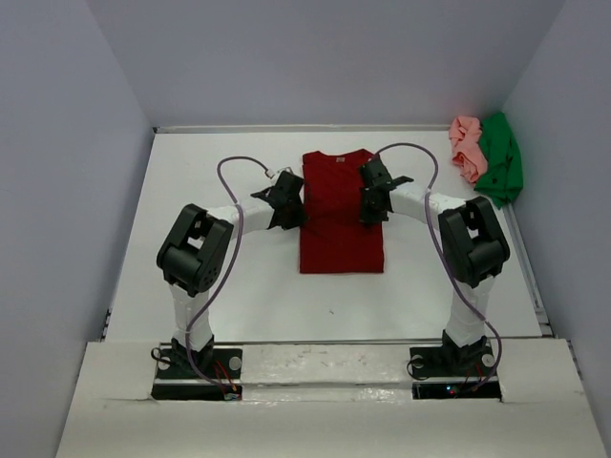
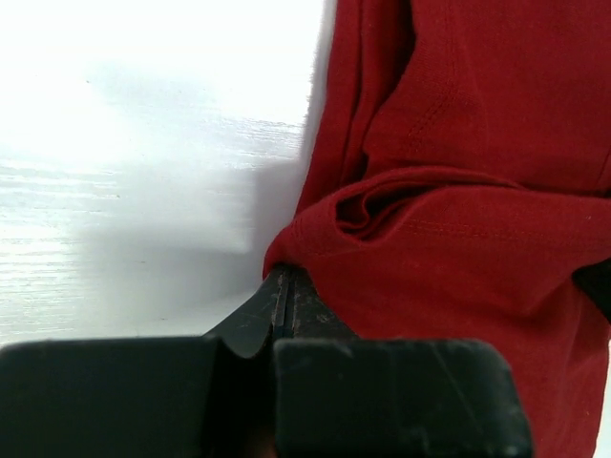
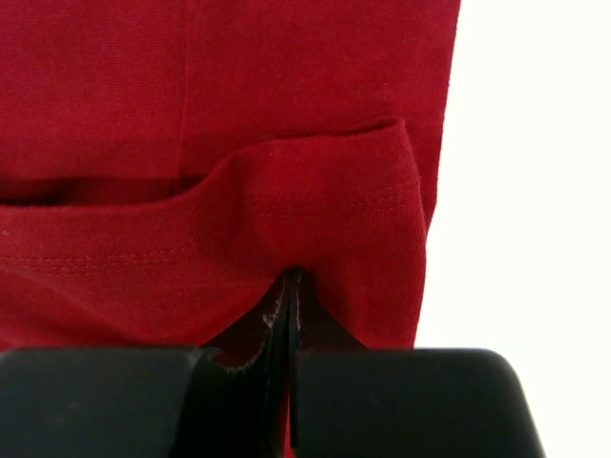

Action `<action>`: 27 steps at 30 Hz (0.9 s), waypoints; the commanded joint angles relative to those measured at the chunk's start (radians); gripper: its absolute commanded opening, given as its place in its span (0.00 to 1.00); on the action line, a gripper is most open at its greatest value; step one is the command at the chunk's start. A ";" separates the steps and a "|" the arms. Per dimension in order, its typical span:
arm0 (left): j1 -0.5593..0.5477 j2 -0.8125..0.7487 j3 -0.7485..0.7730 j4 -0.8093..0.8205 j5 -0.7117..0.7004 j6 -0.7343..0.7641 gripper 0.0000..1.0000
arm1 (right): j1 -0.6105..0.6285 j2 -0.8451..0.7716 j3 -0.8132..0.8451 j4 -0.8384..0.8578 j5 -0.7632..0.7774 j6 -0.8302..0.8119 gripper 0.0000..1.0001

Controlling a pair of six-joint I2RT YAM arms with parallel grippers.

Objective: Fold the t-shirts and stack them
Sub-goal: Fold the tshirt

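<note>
The dark red t-shirt (image 1: 336, 215) lies in the middle of the table, its sides folded in to a narrow strip. My left gripper (image 1: 289, 212) is shut on the hem at its left edge (image 2: 315, 243). My right gripper (image 1: 372, 204) is shut on the hem at its right edge (image 3: 344, 205). In both wrist views the pinched cloth bunches up at the fingertips. The pale pink t-shirt (image 1: 467, 146) and the bright green t-shirt (image 1: 500, 157) lie crumpled side by side at the far right corner.
White table (image 1: 210, 286) with grey walls on three sides. A raised rim runs along the right edge (image 1: 530, 277). Purple cables loop above both arms.
</note>
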 commanded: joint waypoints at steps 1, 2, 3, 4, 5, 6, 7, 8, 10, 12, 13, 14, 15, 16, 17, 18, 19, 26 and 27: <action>-0.029 -0.014 -0.064 -0.050 -0.041 -0.004 0.00 | 0.041 0.018 -0.125 -0.100 0.038 0.031 0.00; -0.036 -0.016 -0.074 -0.049 -0.041 -0.005 0.00 | 0.053 0.015 -0.139 -0.097 0.044 0.035 0.00; -0.043 -0.017 -0.077 -0.047 -0.043 -0.005 0.00 | 0.053 0.012 -0.152 -0.094 0.049 0.037 0.00; -0.051 -0.023 -0.080 -0.047 -0.048 -0.005 0.00 | 0.064 0.010 -0.165 -0.091 0.057 0.048 0.00; -0.065 -0.028 -0.083 -0.047 -0.058 -0.007 0.00 | 0.064 0.001 -0.189 -0.085 0.069 0.052 0.00; -0.072 -0.034 -0.090 -0.047 -0.061 -0.010 0.00 | 0.073 -0.002 -0.199 -0.083 0.073 0.055 0.00; -0.082 -0.039 -0.094 -0.047 -0.064 -0.012 0.00 | 0.073 -0.007 -0.206 -0.082 0.077 0.065 0.00; -0.089 -0.048 -0.095 -0.047 -0.071 -0.013 0.00 | 0.084 -0.011 -0.211 -0.083 0.080 0.068 0.00; -0.114 -0.059 -0.098 -0.049 -0.087 -0.015 0.00 | 0.093 -0.039 -0.209 -0.083 0.081 0.074 0.00; -0.132 -0.074 -0.094 -0.057 -0.109 -0.015 0.00 | 0.093 -0.065 -0.202 -0.083 0.086 0.077 0.00; -0.137 -0.085 -0.091 -0.067 -0.120 -0.015 0.00 | 0.093 -0.071 -0.197 -0.086 0.089 0.078 0.00; -0.142 -0.092 -0.087 -0.075 -0.129 -0.015 0.00 | 0.104 -0.077 -0.191 -0.091 0.096 0.078 0.00; -0.145 -0.098 -0.086 -0.081 -0.153 -0.015 0.00 | 0.104 -0.083 -0.180 -0.097 0.116 0.075 0.00; -0.149 -0.114 -0.083 -0.096 -0.164 -0.013 0.00 | 0.104 -0.094 -0.176 -0.103 0.129 0.075 0.00; -0.151 -0.125 -0.083 -0.103 -0.175 -0.013 0.00 | 0.113 -0.097 -0.168 -0.109 0.138 0.075 0.00; -0.152 -0.132 -0.084 -0.107 -0.201 -0.015 0.00 | 0.113 -0.099 -0.162 -0.123 0.158 0.074 0.00; -0.154 -0.144 -0.090 -0.113 -0.215 -0.016 0.00 | 0.113 -0.103 -0.150 -0.129 0.172 0.072 0.00; -0.157 -0.227 -0.103 -0.184 -0.311 -0.033 0.00 | 0.133 -0.195 -0.127 -0.163 0.279 0.065 0.00; -0.157 -0.230 -0.100 -0.191 -0.333 -0.044 0.00 | 0.133 -0.206 -0.124 -0.169 0.282 0.062 0.00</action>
